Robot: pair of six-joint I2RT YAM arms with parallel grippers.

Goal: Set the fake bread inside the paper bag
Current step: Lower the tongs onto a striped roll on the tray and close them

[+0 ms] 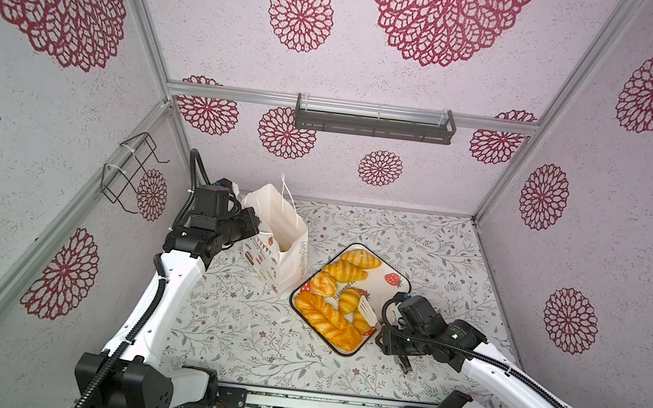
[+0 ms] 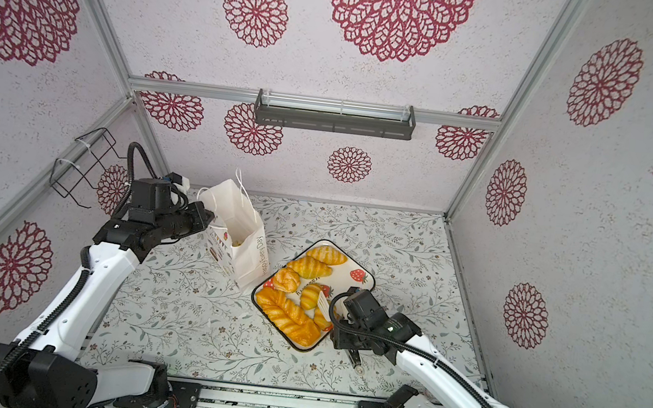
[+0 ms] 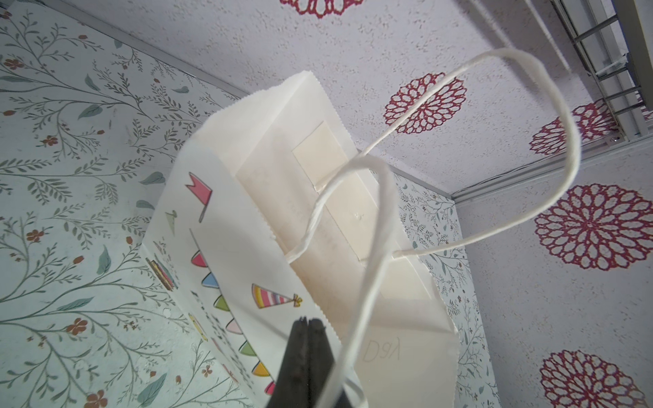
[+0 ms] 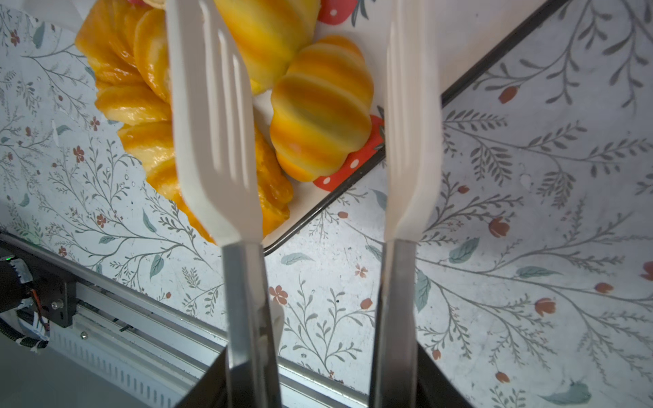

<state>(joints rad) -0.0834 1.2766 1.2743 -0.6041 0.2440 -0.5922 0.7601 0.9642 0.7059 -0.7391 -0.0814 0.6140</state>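
paper bag [image 1: 294, 251] inside unclear, tongs [image 4: 215, 141] tips cropped, bread [image 4: 321, 106] partly covered

We mark the paper bag [image 1: 290, 251] as white with white cord handles, printed with multicolour bunting, a striped party hat, a pink flag and grey lettering. Fake bread [image 1: 322, 317]: glossy golden-yellow with orange-brown banding. Tray [image 1: 380, 286]: cream, dark rim, red strawberries with white dots. Table [image 1: 417, 240]: pale, with grey-green leafy sprigs and small rust-red flowers. Walls [image 1: 218, 33]: off-white speckle with crimson lace-like rosettes. Tongs [image 4: 212, 141]: white slotted heads, silver shanks. Arms [image 1: 174, 279]: white with black joints. Shelf [image 1: 373, 128]: dark grey.
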